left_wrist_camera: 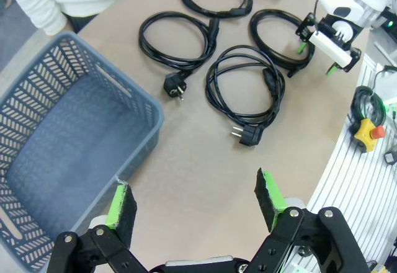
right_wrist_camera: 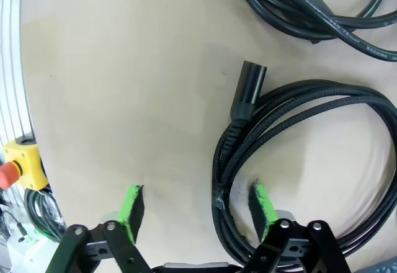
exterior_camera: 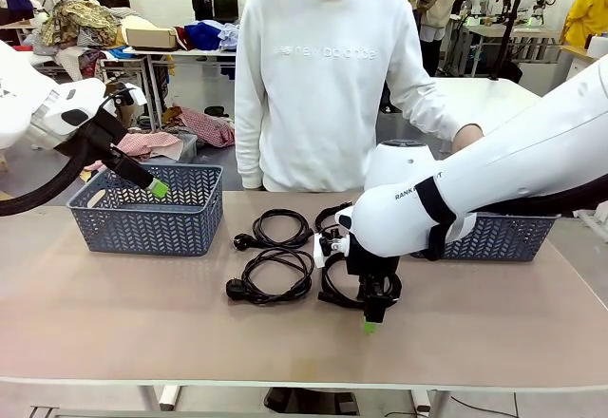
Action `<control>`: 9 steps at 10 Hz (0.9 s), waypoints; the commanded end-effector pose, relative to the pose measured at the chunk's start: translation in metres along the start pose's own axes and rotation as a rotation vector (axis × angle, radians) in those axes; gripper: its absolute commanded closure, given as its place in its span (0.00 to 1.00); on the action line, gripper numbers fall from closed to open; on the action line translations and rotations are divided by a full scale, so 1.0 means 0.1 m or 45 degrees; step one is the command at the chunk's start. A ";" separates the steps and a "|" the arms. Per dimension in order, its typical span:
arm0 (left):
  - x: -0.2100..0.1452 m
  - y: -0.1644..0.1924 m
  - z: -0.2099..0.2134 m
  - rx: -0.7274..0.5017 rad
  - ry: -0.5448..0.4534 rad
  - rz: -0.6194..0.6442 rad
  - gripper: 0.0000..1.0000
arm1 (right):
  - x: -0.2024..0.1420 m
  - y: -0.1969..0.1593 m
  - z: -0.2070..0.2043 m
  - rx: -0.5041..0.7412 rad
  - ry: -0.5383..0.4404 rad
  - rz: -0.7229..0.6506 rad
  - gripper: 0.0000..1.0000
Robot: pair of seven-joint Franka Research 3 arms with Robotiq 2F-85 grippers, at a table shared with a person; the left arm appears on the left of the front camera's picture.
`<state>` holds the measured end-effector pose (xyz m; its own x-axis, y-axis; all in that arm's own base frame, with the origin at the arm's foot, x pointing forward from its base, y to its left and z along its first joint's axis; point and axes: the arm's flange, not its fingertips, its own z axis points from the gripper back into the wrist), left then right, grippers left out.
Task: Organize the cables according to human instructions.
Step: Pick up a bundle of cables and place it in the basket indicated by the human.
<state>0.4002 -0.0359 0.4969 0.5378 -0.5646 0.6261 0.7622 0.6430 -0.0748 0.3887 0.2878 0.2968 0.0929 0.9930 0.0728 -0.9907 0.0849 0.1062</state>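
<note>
Beige table (exterior_camera: 114, 323) holds coiled cables (exterior_camera: 237, 290); right arm (exterior_camera: 513, 166) lettering reads "RANK".

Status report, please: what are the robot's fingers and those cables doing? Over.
Left gripper open, above table beside basket. Right gripper fingers open astride strands of near-right cable, not yet clamped. Other three cables loose on table, nothing blocking.

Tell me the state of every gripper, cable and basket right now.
left gripper: open, empty.
right gripper: open, fingers straddling one coil's strands.
straddled cable: coiled, flat on the table.
other three cables: coiled, loose on the table.
left basket: empty.
right basket: partly hidden by the right arm.
</note>
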 end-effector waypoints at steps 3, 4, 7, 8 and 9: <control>-0.04 0.02 -0.01 -0.021 -0.024 -0.015 0.00 | 0.06 -0.01 -0.03 0.029 0.058 -0.045 0.59; -0.04 0.02 -0.01 -0.021 -0.024 -0.015 0.00 | 0.06 0.00 -0.03 0.033 0.064 -0.050 0.62; -0.04 0.02 -0.01 -0.021 -0.024 -0.015 0.00 | 0.09 0.06 0.00 0.055 0.086 -0.062 0.74; -0.04 0.02 -0.01 -0.021 -0.024 -0.015 0.00 | 0.10 0.09 0.00 0.057 0.095 -0.062 1.00; -0.04 0.02 -0.01 -0.021 -0.024 -0.015 0.00 | 0.10 0.11 0.01 0.047 0.097 -0.068 0.93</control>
<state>0.4002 -0.0359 0.4969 0.5377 -0.5647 0.6261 0.7623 0.6429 -0.0748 0.3819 0.2946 0.3013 0.1238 0.9917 0.0354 -0.9817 0.1172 0.1500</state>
